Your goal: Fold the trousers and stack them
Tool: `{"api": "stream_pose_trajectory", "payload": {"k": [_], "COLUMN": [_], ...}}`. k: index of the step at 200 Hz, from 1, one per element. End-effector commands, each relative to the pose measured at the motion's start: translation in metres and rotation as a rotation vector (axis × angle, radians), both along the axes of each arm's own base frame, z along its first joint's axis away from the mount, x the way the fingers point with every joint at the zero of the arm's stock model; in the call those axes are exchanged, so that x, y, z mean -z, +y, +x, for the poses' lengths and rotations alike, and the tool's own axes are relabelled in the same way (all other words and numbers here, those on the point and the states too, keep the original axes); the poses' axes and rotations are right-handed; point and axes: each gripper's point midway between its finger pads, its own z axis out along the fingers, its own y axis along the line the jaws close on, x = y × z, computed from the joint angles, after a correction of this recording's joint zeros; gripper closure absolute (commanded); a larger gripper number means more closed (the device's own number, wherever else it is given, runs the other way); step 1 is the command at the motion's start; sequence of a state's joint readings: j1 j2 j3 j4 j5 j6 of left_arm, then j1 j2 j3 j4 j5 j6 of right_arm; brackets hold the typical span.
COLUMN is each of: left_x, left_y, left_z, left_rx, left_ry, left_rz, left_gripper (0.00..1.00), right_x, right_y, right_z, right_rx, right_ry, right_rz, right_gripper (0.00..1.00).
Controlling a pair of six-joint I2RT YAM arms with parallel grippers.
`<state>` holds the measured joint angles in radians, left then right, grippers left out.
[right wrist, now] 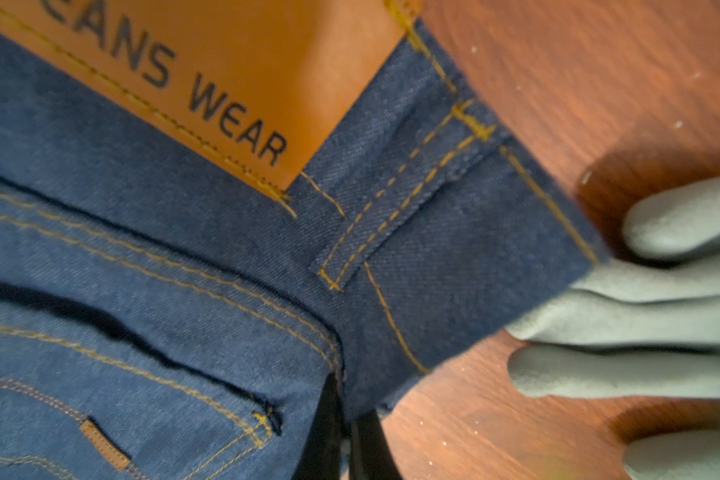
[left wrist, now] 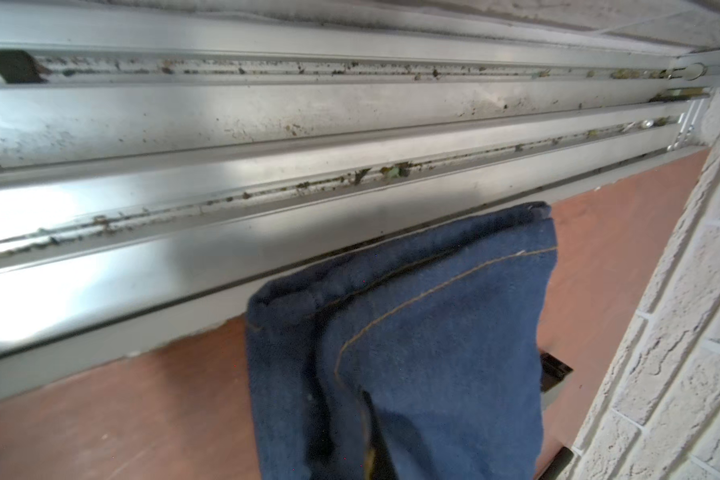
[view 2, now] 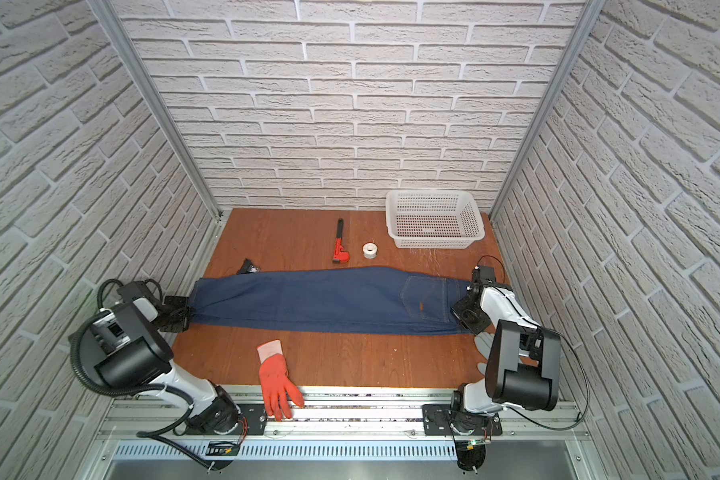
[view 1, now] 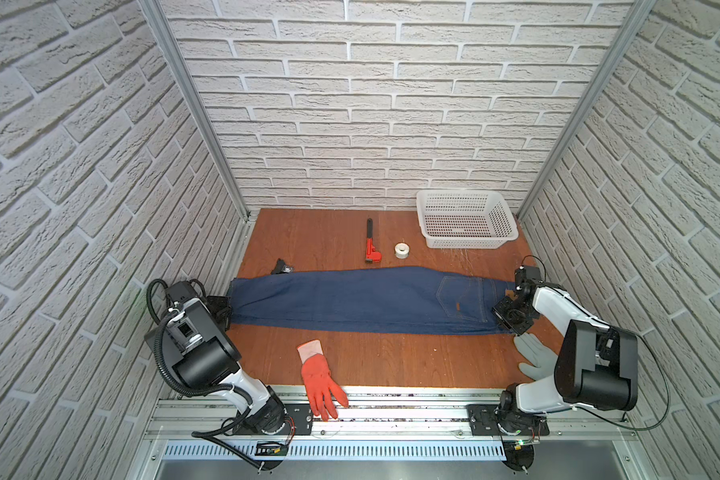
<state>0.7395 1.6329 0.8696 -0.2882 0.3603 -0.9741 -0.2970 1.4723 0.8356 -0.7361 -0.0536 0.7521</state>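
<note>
Trousers (view 1: 350,299) are laid out long across the wooden table (view 1: 391,361), stretched between both grippers. Left gripper (view 1: 227,311) is clamped tight on the leg cuffs. Right gripper (view 1: 500,319) is pinched closed on the waistband corner, close to the tan leather patch (right wrist: 208,83). White basket (view 1: 470,240) sits well beyond the right gripper, empty. Grey glove (view 1: 535,359) lies just beside the right gripper, touching the waistband edge. Red glove (view 1: 319,374) is on the near side, somewhat closer to the left gripper. Wrench (view 1: 370,243) and tape roll (view 1: 402,250) lie side by side on the far side, well apart from both grippers.
</note>
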Motion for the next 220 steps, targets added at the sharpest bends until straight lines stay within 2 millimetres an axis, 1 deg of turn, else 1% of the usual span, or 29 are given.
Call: {"api": "stream_pose_trajectory", "payload": {"k": [1, 36, 44, 54, 63, 72, 105, 117, 127, 137, 144, 148, 166, 173, 186, 193, 206, 220], "left_x": [-0.034, -0.082, -0.089, -0.092, -0.087, -0.078, -0.028, -0.014, -0.007, -0.006, -0.008, -0.01, -0.029, -0.037, -0.055, -0.065, -0.082, -0.101], "left_y": [0.032, 0.042, 0.044, 0.043, 0.041, 0.038, 0.024, 0.021, 0.021, 0.021, 0.021, 0.022, 0.025, 0.026, 0.029, 0.029, 0.031, 0.033], "left_z": [0.016, 0.024, 0.025, 0.026, 0.023, 0.019, -0.001, -0.004, -0.004, -0.002, 0.0, 0.001, 0.007, 0.008, 0.008, 0.006, 0.001, -0.005], "left_rx": [-0.033, -0.018, -0.014, -0.004, 0.0, 0.004, -0.014, -0.021, -0.027, -0.031, -0.032, -0.03, -0.022, -0.018, -0.008, -0.005, -0.006, -0.005], "left_ry": [-0.071, -0.129, -0.136, -0.136, -0.123, -0.107, -0.046, -0.025, -0.02, -0.026, -0.031, -0.035, -0.057, -0.064, -0.074, -0.072, -0.065, -0.059], "left_rz": [0.109, 0.168, 0.177, 0.179, 0.172, 0.161, 0.101, 0.08, 0.063, 0.055, 0.054, 0.056, 0.087, 0.1, 0.127, 0.144, 0.18, 0.225], "left_gripper": [1.0, 1.0, 1.0, 1.0, 1.0, 1.0, 1.0, 1.0, 1.0, 1.0, 0.92, 0.86, 0.59, 0.51, 0.41, 0.36, 0.28, 0.22], "right_x": [-0.014, -0.047, -0.052, -0.055, -0.054, -0.049, -0.018, -0.011, -0.006, -0.004, -0.005, -0.006, -0.018, -0.024, -0.037, -0.045, -0.059, -0.075], "right_y": [-0.012, -0.019, -0.02, -0.02, -0.021, -0.021, -0.019, -0.019, -0.018, -0.016, -0.015, -0.015, -0.014, -0.013, -0.012, -0.013, -0.015, -0.018], "right_z": [0.011, 0.021, 0.021, 0.02, 0.018, 0.015, 0.002, 0.0, -0.001, 0.0, 0.0, 0.001, 0.004, 0.004, 0.005, 0.005, 0.003, -0.001], "right_rx": [0.002, 0.001, 0.0, -0.002, -0.003, -0.001, 0.009, 0.007, 0.003, -0.003, -0.008, -0.012, -0.034, -0.042, -0.056, -0.058, -0.063, -0.062], "right_ry": [-0.038, -0.101, -0.11, -0.114, -0.111, -0.102, -0.045, -0.031, -0.024, -0.023, -0.028, -0.031, -0.061, -0.072, -0.098, -0.109, -0.123, -0.134], "right_rz": [-0.043, -0.062, -0.066, -0.071, -0.074, -0.076, -0.053, -0.05, -0.043, -0.034, -0.029, -0.028, -0.029, -0.032, -0.037, -0.047, -0.069, -0.096], "right_gripper": [0.95, 0.95, 0.95, 0.95, 0.95, 0.95, 0.95, 0.95, 0.94, 0.93, 0.89, 0.86, 0.69, 0.63, 0.53, 0.49, 0.44, 0.41]}}
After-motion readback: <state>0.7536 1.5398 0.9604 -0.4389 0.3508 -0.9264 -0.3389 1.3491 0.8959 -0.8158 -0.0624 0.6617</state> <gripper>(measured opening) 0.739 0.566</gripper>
